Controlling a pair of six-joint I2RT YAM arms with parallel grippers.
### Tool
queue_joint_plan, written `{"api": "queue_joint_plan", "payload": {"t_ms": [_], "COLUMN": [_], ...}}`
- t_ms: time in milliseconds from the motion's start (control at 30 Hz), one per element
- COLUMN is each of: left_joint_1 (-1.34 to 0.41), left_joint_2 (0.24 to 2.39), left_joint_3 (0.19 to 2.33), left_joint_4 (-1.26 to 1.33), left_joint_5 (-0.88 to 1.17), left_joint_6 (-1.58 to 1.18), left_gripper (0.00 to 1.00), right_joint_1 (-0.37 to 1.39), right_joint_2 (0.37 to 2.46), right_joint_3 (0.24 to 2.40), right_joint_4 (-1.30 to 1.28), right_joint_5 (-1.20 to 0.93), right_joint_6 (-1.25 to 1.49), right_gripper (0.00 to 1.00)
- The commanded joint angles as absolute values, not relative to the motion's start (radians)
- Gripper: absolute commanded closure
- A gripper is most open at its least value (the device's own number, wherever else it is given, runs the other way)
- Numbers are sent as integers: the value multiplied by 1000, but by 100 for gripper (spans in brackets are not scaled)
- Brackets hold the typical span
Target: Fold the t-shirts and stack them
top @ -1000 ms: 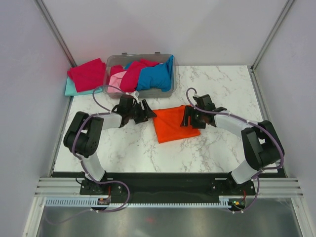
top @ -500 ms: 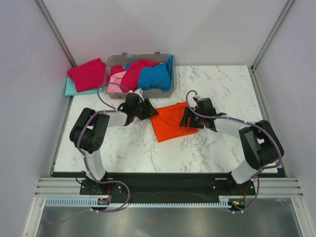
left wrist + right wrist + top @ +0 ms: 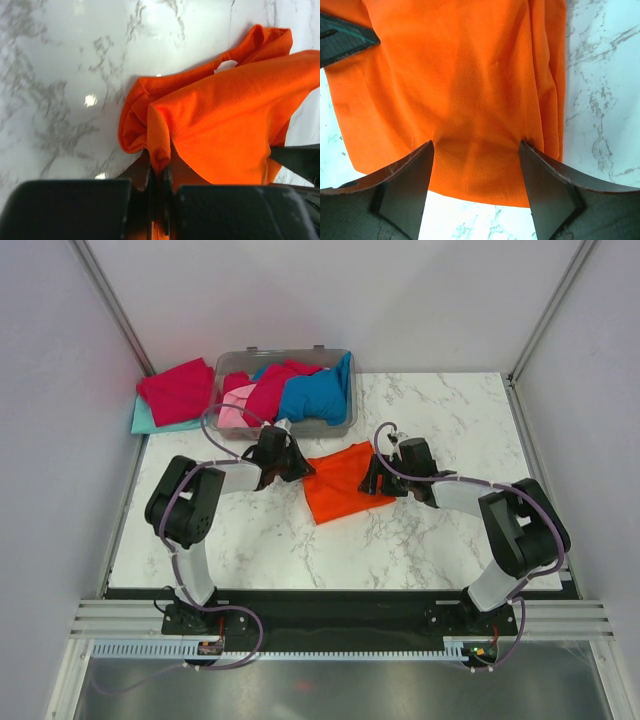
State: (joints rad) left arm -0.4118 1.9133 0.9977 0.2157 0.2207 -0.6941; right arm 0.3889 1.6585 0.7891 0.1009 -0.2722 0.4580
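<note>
Left pincer (image 3: 157,169) is clamped tight on a fold of the orange t-shirt (image 3: 338,490) at its left side. That shirt lies rumpled mid-table (image 3: 450,420), nearer the far edge. At its right side the right pincer (image 3: 475,150) stands wide, straddling the cloth.

The clear grey plastic bin (image 3: 283,351), heaped with crumpled shirts (image 3: 310,395), is blocking the far side just behind the left gripper (image 3: 305,468), and the folded crimson cloth shirt (image 3: 175,390) is filling the far left corner. Bare white marble tabletop (image 3: 300,550) is lying open nearward of the crumpled bright orange cloth shirt (image 3: 335,492) and rightward of the right gripper (image 3: 372,480).
</note>
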Motion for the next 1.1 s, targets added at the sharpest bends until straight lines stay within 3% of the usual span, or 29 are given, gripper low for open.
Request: {"api": "queue_joint_plan", "payload": {"t_ms": [0,167,500,667,800,933,1067], "left_joint_1": [-413,-396,-244,-100,-43,80,115], "left_joint_2": [1803,1700,1611,1543,1523,1505,1467], "left_joint_3": [986,1054,1245,1206,1180,1245,1256], "left_joint_4": [54,-270,-719,-692,-605,-591,-487], "left_joint_5": [163,92,-44,-93,-291,-224,-302], "left_joint_6": [-612,-497,-232,-129,-75,-103,-66], "left_gripper": [98,98,98,98,98,98,98], "right_joint_1": [394,394,394,394,394,394,394], "right_joint_2": [1686,1605,1508,1516,1522,1529,1539], "right_joint_3": [713,655,566,568,566,569,572], "right_joint_4": [26,78,133,140,138,143,144], "right_joint_5": [-310,-307,-261,-276,-285,-296,-305], "right_joint_6": [425,436,488,476,472,471,466], "right_gripper": [21,9,7,7,7,7,8]}}
